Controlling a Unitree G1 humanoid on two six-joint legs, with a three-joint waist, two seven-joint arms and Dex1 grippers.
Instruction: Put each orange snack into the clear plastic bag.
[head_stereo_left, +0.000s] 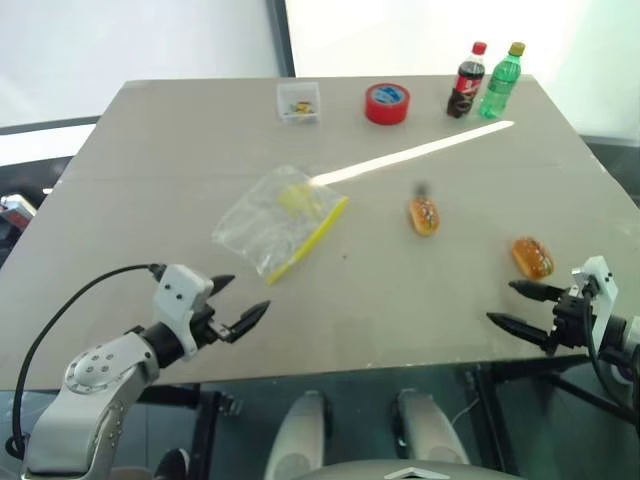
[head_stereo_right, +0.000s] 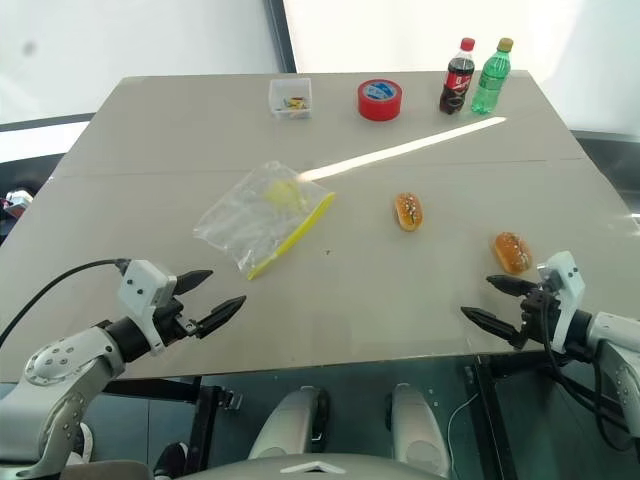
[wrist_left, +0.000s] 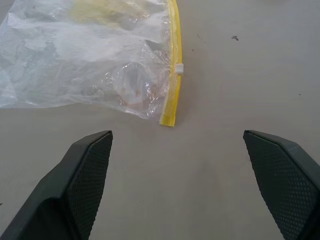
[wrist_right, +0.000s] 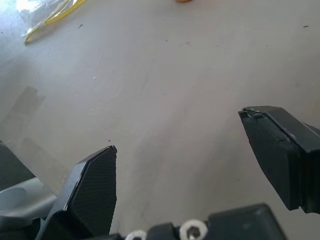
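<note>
- The left gripper (head_stereo_left: 241, 304) hangs over the near left edge of the bench (head_stereo_left: 180, 130), its two black fingers (wrist_left: 85, 170) spread wide with nothing between them.
- The right gripper (head_stereo_left: 518, 306) hangs at the near right edge of the bench, its fingers (wrist_right: 95, 185) also spread wide and holding nothing.
- The clear plastic bag (head_stereo_left: 270, 215) lies flat on the bench, just beyond the left gripper and a little to its right, apart from the fingertips; in the left wrist view its near corner sits ahead of the open fingers without touching them.
- The bag's yellow seal strip (wrist_left: 174, 65) runs along its right edge, with a small white slider on it.
- One orange snack (head_stereo_left: 532, 257) lies on the bench just beyond the right gripper, near the fingertips but not touching.
- The other orange snack (head_stereo_left: 424, 215) lies farther in, about mid-bench, between the bag and the first snack and well apart from both grippers.
- Both snacks are outside the bag.
- Along the far edge of the bench stand a small clear box (head_stereo_left: 299, 101), a red roll of tape (head_stereo_left: 387, 103), a dark cola bottle (head_stereo_left: 466, 81) and a green bottle (head_stereo_left: 501, 81), the two bottles just beside each other.
- A bright stripe of light (head_stereo_left: 420, 155) crosses the bench from the bottles toward the bag.
</note>
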